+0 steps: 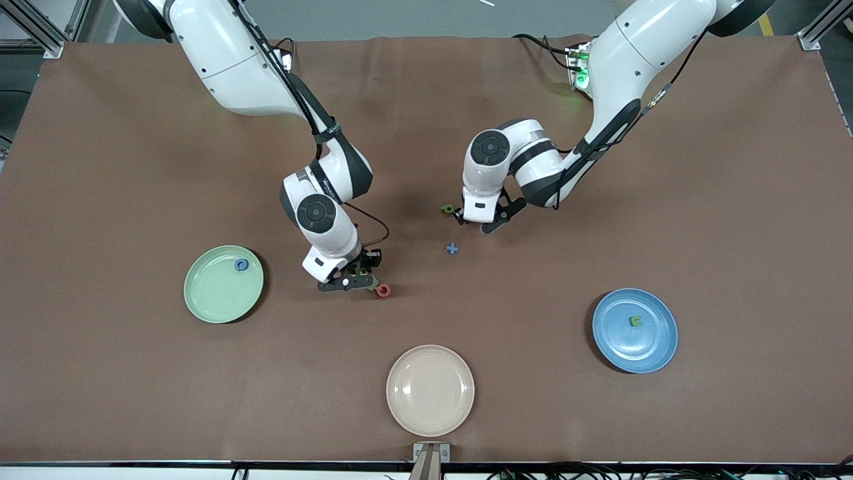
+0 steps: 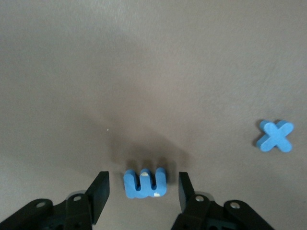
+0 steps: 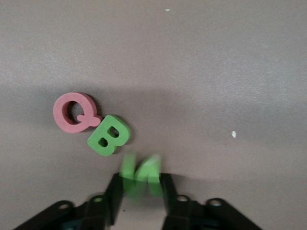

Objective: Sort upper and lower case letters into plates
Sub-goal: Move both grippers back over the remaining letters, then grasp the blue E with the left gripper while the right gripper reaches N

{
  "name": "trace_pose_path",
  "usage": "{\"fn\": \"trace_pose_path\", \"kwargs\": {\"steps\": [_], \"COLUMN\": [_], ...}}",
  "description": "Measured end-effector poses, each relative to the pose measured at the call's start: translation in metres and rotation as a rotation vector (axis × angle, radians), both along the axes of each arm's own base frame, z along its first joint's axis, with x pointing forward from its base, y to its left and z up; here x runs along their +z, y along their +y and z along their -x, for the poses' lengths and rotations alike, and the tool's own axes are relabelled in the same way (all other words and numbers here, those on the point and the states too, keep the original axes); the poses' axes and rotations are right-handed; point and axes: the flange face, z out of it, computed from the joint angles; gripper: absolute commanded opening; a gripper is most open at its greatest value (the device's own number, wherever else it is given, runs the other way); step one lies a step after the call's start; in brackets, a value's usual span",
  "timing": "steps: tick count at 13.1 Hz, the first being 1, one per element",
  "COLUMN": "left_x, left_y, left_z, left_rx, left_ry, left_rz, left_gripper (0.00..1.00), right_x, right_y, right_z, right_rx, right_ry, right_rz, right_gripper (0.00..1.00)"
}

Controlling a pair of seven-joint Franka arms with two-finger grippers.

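The right gripper [image 1: 363, 275] is low over the brown table [image 1: 100, 167], near the mint green plate [image 1: 216, 297], and its fingers [image 3: 114, 196] are closing on a green letter [image 3: 140, 176] that looks like an M or N — the piece is blurred, so I cannot tell which. Just beside it lie a green B [image 3: 109, 135] and a pinkish-red Q [image 3: 74, 112], and these two touch each other on the table. The left gripper [image 1: 474, 220] is low over the middle of the table with its fingers [image 2: 100, 194] apart, one on each side of a blue letter [image 2: 145, 182] with three prongs, maybe a small w or m; the fingers do not touch it. A blue x [image 2: 275, 136] lies on the table near this letter, a little nearer to the front camera. A small green letter [image 1: 448, 209] lies just beside the left gripper. The mint green plate holds one blue ring-shaped letter [image 1: 241, 265] near its rim. The blue plate [image 1: 616, 343], toward the left arm's end of the table, holds one small green letter [image 1: 636, 321]. A beige plate [image 1: 430, 390] stands between the two plates — nearest to the front camera.
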Motion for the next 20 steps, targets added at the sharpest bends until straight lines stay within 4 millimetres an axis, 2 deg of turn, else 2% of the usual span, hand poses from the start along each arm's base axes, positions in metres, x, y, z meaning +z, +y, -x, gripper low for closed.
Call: {"fn": "trace_pose_path", "kwargs": {"steps": [1,3,7,8,9,10,11,13,15,16,18,20], "left_x": [-0.002,-0.006,-0.005,-0.004,-0.002,0.006,0.017,0.046,0.072,0.080,0.085,0.082], "left_y": [-0.001,-0.001,-0.002,-0.002,-0.002,-0.002,-0.001,0.011,0.037,0.052,0.088,0.124], "left_z": [0.001,0.003,0.001,0.000,-0.005,-0.016,-0.033,-0.083,-0.134,-0.153,-0.180,-0.198], "left_rx": [-0.001,-0.001,0.002,0.004,0.010,0.024,0.040,0.063,0.033,0.007,-0.054,-0.127], "left_ry": [0.004,0.011,0.008,0.006,0.000,-0.017,-0.042,-0.110,-0.165,-0.186,-0.202,-0.193], "left_rz": [0.000,0.000,0.007,0.009,0.014,0.025,0.040,0.043,0.012,-0.002,-0.024,-0.040], "left_gripper": [0.60,0.41,0.03,0.00,0.00,0.00,0.00,0.00,0.00,0.00,0.00,0.00], "right_x": [0.000,0.001,0.011,0.016,0.021,0.025,0.030,0.041,0.045,0.040,0.020,0.002], "right_y": [-0.003,-0.016,-0.088,-0.097,-0.099,-0.097,-0.091,-0.072,-0.050,-0.038,-0.016,-0.003], "right_z": [-0.001,-0.008,-0.039,-0.043,-0.045,-0.046,-0.048,-0.050,-0.049,-0.046,-0.038,-0.031], "right_rx": [-0.001,0.022,0.034,0.015,-0.025,-0.098,-0.181,-0.353,-0.507,-0.569,-0.629,-0.641], "right_ry": [0.002,0.007,0.048,0.058,0.061,0.057,0.051,0.037,0.020,0.004,-0.014,-0.023], "right_rz": [0.005,0.013,0.034,0.034,0.029,0.024,0.018,0.000,-0.021,-0.039,-0.061,-0.071], "right_gripper": [0.00,0.00,0.02,0.14,0.64,0.99,1.00,1.00,1.00,1.00,0.90,0.72]}}
